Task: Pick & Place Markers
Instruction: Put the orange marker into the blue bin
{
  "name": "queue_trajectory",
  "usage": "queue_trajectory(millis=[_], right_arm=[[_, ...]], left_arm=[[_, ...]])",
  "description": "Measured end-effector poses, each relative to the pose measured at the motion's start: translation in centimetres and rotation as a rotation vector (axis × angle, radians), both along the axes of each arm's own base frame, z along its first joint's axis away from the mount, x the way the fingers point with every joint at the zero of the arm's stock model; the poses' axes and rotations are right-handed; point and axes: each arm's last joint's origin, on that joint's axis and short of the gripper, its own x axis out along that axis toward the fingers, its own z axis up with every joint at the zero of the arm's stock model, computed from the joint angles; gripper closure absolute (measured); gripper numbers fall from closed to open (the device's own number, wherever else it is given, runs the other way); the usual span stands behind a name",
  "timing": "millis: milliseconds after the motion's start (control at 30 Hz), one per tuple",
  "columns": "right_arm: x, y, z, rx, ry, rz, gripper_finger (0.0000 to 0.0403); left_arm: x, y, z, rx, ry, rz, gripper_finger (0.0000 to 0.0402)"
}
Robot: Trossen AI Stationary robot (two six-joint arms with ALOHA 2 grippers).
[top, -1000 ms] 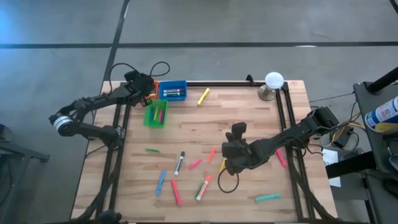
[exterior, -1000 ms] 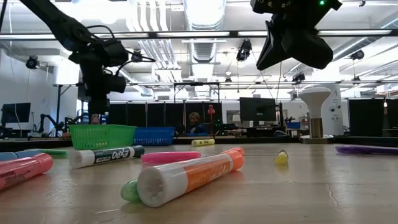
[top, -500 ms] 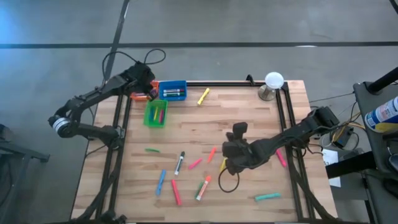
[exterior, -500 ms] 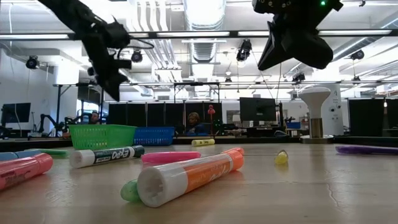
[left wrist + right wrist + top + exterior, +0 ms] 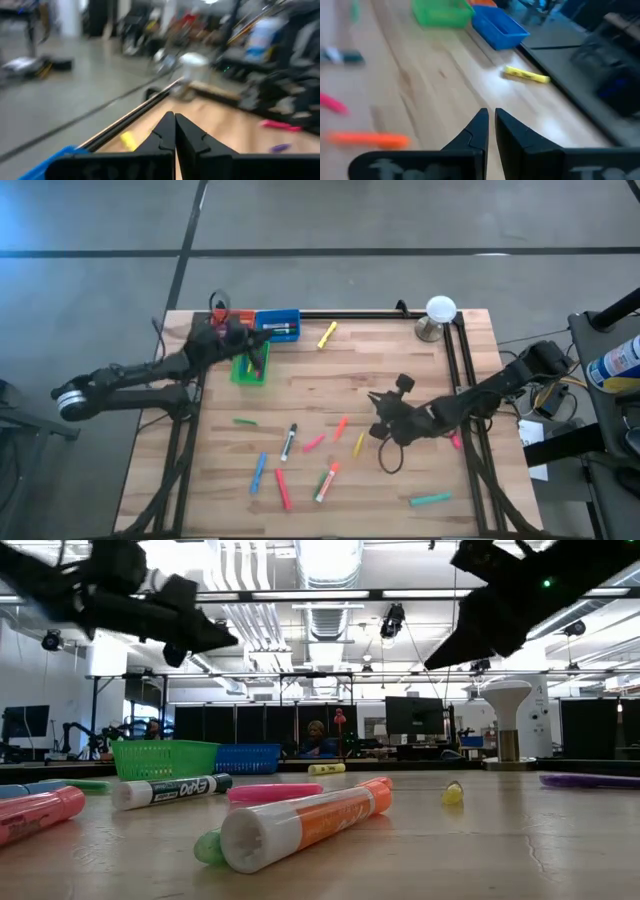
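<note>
Left gripper (image 5: pixel 262 352): closed tight with nothing between its fingers, hanging over the green bin (image 5: pixel 249 366) at the table's far left corner.
Right gripper (image 5: pixel 377 398): fingers nearly together and holding nothing, up off the table near its middle, pointing left and slightly toward the far side; its wrist view shows the two tips almost touching.
Markers on the table: most lie loose in the near half, among them a green one (image 5: pixel 244 421), a white-barrelled black-capped one (image 5: pixel 289 441), a pink one (image 5: pixel 314 442), an orange one (image 5: pixel 340 427), a blue one (image 5: pixel 260 471), a red one (image 5: pixel 283 488), an orange-and-white one (image 5: pixel 327 481) and a teal one (image 5: pixel 431 498) toward the near right.
Yellow marker (image 5: pixel 327 335): alone on the far side, just beside the blue bin (image 5: pixel 277 326).
Pink marker by the right rail (image 5: pixel 455 438): partly hidden under the right arm.
Markers in bins: a few lie in the green bin and a few in the blue bin.
Red bin (image 5: pixel 220 317): just beside the blue one, mostly covered by the left arm.
Lamp (image 5: pixel 439 310): white-domed, standing at the far right corner.
Table (image 5: pixel 400 370): pale wood slats with a black rail round it.
</note>
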Motion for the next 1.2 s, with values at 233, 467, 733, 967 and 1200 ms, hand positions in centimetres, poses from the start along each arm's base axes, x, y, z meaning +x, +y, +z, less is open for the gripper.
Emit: queue_trajectory(millis=[233, 467, 733, 967, 1200], right_arm=[[-0.4, -1.8, -1.1, 0.259, -0.15, 0.108, 0.0374], [1.1, -1.3, -1.8, 0.332, -0.08, 0.226, 0.033], [6.0, 2.2, -4.1, 0.416, 0.122, 0.526, 0.0255], [9.1, 5.1, -6.2, 0.385, 0.336, 0.705, 0.0217], [11.2, 6.2, -6.7, 0.332, 0.483, 0.786, 0.022]], left_arm=[[-1.3, -3.4, -4.4, 0.038, -0.135, -0.132, 0.0401], [-2.2, -4.0, -6.1, 0.082, -0.112, -0.142, 0.0401], [-2.2, -4.0, -6.3, 0.069, -0.101, -0.143, 0.0401], [-2.1, -4.0, -6.5, 0.064, -0.083, -0.143, 0.0401], [-2.1, -4.0, -6.7, 0.056, -0.063, -0.143, 0.0401]])
